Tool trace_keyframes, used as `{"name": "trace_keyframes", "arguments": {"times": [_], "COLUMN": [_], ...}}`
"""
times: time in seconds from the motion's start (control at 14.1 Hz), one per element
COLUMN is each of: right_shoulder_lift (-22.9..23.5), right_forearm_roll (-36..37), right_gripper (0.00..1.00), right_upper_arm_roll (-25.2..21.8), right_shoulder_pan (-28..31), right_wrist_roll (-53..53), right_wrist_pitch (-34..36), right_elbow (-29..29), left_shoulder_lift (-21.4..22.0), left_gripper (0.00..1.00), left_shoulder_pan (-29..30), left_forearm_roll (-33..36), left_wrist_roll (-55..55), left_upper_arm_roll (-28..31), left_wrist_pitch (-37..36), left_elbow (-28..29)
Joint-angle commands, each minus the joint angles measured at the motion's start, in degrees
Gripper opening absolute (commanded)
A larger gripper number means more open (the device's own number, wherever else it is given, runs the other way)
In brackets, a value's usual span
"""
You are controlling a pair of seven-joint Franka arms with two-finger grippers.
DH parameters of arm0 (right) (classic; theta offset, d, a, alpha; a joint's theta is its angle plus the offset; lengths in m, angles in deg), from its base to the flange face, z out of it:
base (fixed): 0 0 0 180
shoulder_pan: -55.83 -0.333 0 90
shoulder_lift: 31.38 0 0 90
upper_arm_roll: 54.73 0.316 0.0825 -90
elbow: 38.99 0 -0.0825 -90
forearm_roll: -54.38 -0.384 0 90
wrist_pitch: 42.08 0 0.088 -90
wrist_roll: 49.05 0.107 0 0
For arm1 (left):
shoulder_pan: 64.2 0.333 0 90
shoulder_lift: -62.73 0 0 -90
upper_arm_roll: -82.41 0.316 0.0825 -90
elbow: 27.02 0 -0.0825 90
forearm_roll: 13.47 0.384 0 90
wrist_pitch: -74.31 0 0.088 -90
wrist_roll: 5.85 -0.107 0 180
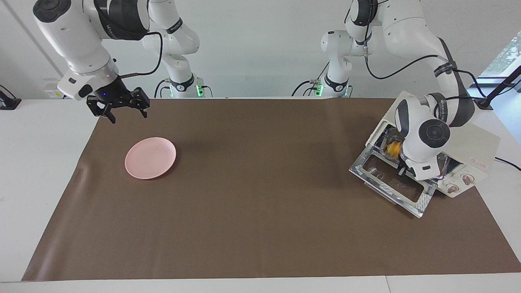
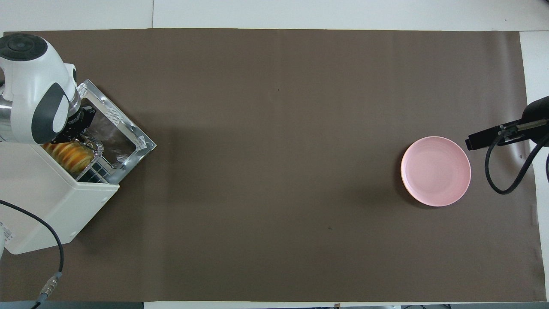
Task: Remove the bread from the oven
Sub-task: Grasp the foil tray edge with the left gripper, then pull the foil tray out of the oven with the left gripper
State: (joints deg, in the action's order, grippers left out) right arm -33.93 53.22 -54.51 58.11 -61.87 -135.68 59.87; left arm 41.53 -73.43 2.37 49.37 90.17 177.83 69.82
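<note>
The cream-white oven [image 1: 478,148] stands at the left arm's end of the table, its glass door [image 1: 392,183] dropped open. The golden-orange ridged bread [image 1: 393,147] lies inside on a crinkled foil tray [image 2: 97,148]; the bread also shows in the overhead view [image 2: 68,155]. My left gripper [image 1: 402,170] is at the oven's mouth over the open door, right beside the bread, and the arm's wrist hides most of it. My right gripper [image 1: 127,115] hangs open and empty above the table's edge near the pink plate [image 1: 150,157].
The oven [image 2: 47,201] sits askew on the brown mat [image 1: 260,203], its door [image 2: 122,135] pointing toward the table's middle. Its power cable [image 2: 55,240] runs off toward the table's side at the left arm's end. The pink plate [image 2: 435,171] lies at the right arm's end.
</note>
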Motion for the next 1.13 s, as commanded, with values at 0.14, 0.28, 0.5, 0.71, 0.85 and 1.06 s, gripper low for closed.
{"name": "trace_keyframes", "arguments": {"times": [0.14, 0.28, 0.5, 0.71, 0.85, 1.06], "right_shoulder_lift": [-1.58, -1.58, -1.58, -1.58, -1.58, -1.58], "right_forearm_roll": [-1.30, -1.30, -1.30, -1.30, -1.30, -0.87], "right_gripper": [1.00, 1.00, 1.00, 1.00, 1.00, 1.00], "right_upper_arm_roll": [0.22, 0.22, 0.22, 0.13, -0.04, -0.13], "right_shoulder_pan": [0.89, 0.89, 0.98, 1.06, 1.15, 2.03], "right_wrist_roll": [-1.59, -1.59, -1.59, -1.68, -1.16, -1.24], "right_wrist_pitch": [-1.14, -1.23, -1.15, -1.15, -1.32, -1.06], "right_elbow": [1.87, 1.87, 1.96, 1.96, 1.96, 1.87], "left_shoulder_lift": [3.54, 3.45, 3.45, 2.57, 2.48, 1.69], "left_gripper": [0.00, 0.00, 0.00, 0.00, 0.00, 0.00], "left_shoulder_pan": [-1.14, -1.32, -2.46, -5.44, -8.25, -10.71], "left_forearm_roll": [1.21, 0.95, -0.54, -8.00, -9.16, -13.98], "left_wrist_roll": [0.42, 0.51, 0.77, 1.30, 1.38, 1.12], "left_upper_arm_roll": [-0.12, -0.55, -0.90, -0.99, -0.99, -1.08], "left_wrist_pitch": [1.24, 1.33, 3.70, 6.25, 7.92, 11.86], "left_elbow": [3.44, 2.56, 1.07, -1.56, -2.09, -2.89]}}
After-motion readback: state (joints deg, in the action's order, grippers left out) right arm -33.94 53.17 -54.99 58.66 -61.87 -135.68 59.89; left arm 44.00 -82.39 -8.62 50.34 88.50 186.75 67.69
